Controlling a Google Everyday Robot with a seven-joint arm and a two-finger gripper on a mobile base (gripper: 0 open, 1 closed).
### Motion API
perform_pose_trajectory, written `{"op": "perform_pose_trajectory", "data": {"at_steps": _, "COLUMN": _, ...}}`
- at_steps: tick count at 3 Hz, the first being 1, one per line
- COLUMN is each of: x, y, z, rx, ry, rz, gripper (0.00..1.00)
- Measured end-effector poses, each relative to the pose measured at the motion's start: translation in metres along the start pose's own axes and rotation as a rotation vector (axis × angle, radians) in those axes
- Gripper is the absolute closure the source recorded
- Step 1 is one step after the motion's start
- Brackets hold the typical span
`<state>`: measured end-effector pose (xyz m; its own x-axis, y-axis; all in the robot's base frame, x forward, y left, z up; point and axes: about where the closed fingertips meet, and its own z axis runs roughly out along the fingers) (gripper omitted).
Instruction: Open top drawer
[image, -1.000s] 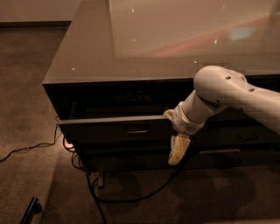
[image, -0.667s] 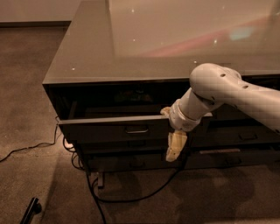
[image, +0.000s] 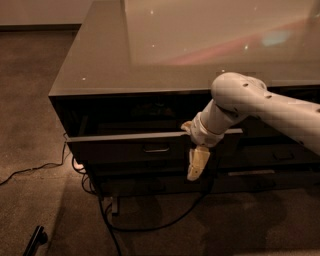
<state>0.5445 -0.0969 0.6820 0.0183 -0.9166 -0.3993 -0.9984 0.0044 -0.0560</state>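
The dark, glossy counter (image: 200, 50) fills the upper frame. My white arm (image: 260, 100) reaches in from the right across its front. Under the counter's lip the top drawer (image: 125, 150) stands partly out, its front proud of the cabinet face and a dark gap showing behind its upper edge. The hand (image: 197, 164) hangs pointing down in front of that drawer, at the right end of the front, with the wrist at the top edge. It is released, and does not have hold of the edge. The small loop handle (image: 156, 148) sits just left of the hand, apart from it and untouched. A black cable (image: 30, 170) trails over the carpet at lower left.

Over the last second the arm has drifted a little to the left, and the hand with it. The drawer front has not shifted. By my reading the pull has not begun, the drawer is only part open, and more travel outward is needed.
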Motion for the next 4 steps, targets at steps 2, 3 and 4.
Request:
{"op": "perform_pose_trajectory", "data": {"at_steps": 2, "x": 0.016, "y": -0.025, "z": 0.008, "rx": -0.013, "ry": 0.032, "rz": 0.022, "gripper": 0.00}}
{"op": "perform_pose_trajectory", "data": {"at_steps": 3, "x": 0.027, "y": -0.028, "z": 0.021, "rx": -0.039, "ry": 0.051, "rz": 0.032, "gripper": 0.19}}
{"op": "perform_pose_trajectory", "data": {"at_steps": 4, "x": 0.029, "y": -0.024, "z": 0.024, "rx": -0.056, "ry": 0.053, "rz": 0.039, "gripper": 0.42}}
